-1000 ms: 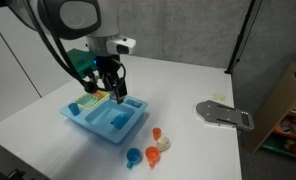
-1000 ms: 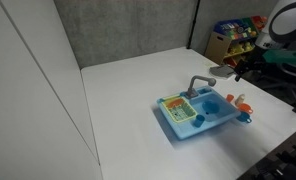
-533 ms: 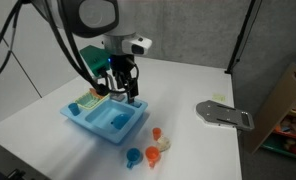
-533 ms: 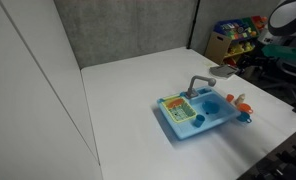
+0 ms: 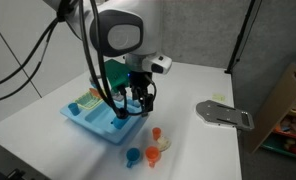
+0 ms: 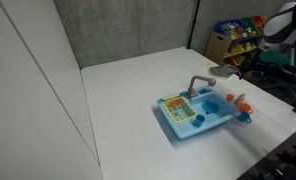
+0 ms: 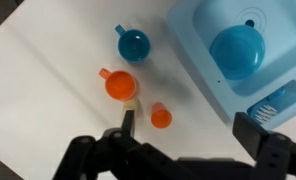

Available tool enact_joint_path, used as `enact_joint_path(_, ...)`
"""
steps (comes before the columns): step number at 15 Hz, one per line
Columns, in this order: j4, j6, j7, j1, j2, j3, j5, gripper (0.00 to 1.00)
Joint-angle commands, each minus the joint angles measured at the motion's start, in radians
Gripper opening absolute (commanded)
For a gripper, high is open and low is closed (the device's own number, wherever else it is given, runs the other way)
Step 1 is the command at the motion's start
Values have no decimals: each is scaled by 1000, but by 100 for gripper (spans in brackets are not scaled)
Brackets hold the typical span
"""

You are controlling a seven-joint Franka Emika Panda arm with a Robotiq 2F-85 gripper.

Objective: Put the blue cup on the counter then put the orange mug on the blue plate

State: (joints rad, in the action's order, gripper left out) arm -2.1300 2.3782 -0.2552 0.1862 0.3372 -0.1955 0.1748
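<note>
The blue cup (image 7: 133,44) stands on the white counter (image 7: 48,90) beside the orange mug (image 7: 119,85). Both also show in an exterior view: the blue cup (image 5: 134,156) and the orange mug (image 5: 151,155) near the counter's front edge. The blue plate (image 7: 238,50) lies inside the light-blue toy sink (image 7: 193,40). My gripper (image 7: 191,128) is open and empty. It hovers above the counter between the mug and the sink. In an exterior view the gripper (image 5: 136,106) hangs over the sink's end nearest the toys.
A small orange piece (image 7: 161,117) and a cream piece (image 7: 138,103) lie next to the orange mug. A rack with small items sits in the sink's other half (image 5: 86,101). A grey flat plate (image 5: 224,114) lies on the counter. Shelves with toys stand beyond the table (image 6: 233,40).
The arm has moved a short way toward the toys on the counter. The toys have not moved.
</note>
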Motion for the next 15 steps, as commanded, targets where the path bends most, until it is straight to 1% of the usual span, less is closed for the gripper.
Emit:
enact_joint_path(1, 46, 59, -14, 11, 89, 1, 28, 100)
enact_joint_path(4, 58, 148, -24, 9, 154, -1, 33, 100)
enact_joint_path(7, 80, 192, -38, 11, 208, -5, 33, 100)
enact_joint_path(9, 91, 192, -39, 13, 227, -2, 33, 100)
enact_joint_path(10, 97, 130, -8, 27, 212, 17, 43, 100)
enact_joint_path(11, 64, 186, -27, 6, 212, -4, 18, 100)
enact_joint_path(15, 78, 158, -27, 6, 215, 2, 21, 100)
